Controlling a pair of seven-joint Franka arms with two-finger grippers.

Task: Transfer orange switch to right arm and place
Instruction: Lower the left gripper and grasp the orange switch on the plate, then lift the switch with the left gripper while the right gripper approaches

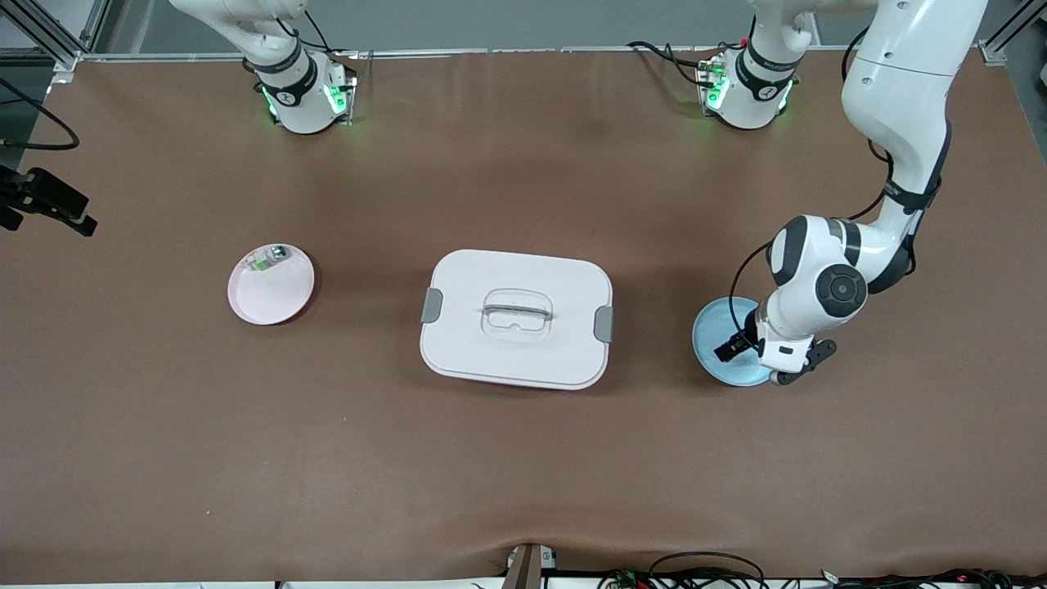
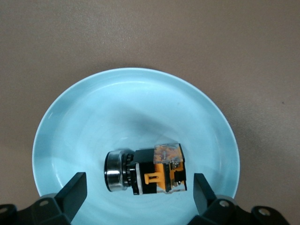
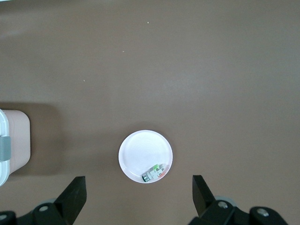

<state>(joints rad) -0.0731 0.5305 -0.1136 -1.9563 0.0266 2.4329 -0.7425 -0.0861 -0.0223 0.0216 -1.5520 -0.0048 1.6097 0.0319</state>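
Both pairs of jaws stand spread wide with nothing between them. The left gripper hangs low over the blue plate, its fingers straddling the orange switch, which lies on its side in the plate, clear of both pads. Only the left wrist view shows the switch: a black body with an orange clip and a silver round collar at one end. In the front view the left arm's wrist covers that part of the blue plate, so the switch is hidden there.

The blue plate sits at the left arm's end of the table, slightly nearer the front camera than the white lidded box at the middle. The pink-white plate lies toward the right arm's end, holding a small clear-and-green part at its rim.

The right gripper waits high over that plate; the front view shows that arm's base and, at the left edge, the gripper's black fingers. Its wrist view shows the green part more plainly, and an edge of the box.

No writing can be read anywhere.
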